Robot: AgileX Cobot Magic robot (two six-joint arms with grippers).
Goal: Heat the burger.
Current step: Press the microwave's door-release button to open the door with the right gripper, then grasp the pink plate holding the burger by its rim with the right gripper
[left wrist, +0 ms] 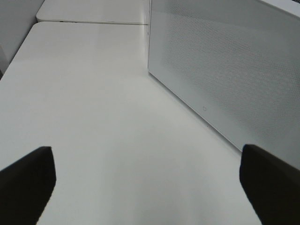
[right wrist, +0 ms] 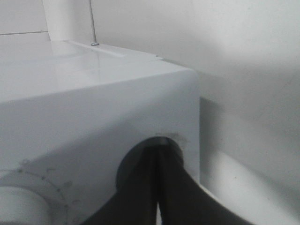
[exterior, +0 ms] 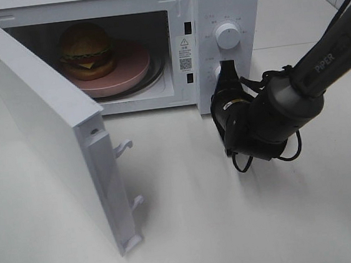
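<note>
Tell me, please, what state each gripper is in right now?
Left gripper: open, holding nothing.
Right gripper: closed, gripping nothing visible, tips at the lower round dial of the white microwave oven.

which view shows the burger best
Exterior high: the burger sits in plain sight on the plate inside the open microwave. The left wrist view shows only the outside of the door and the table, the right wrist only the microwave's knob panel; neither shows the burger.
</note>
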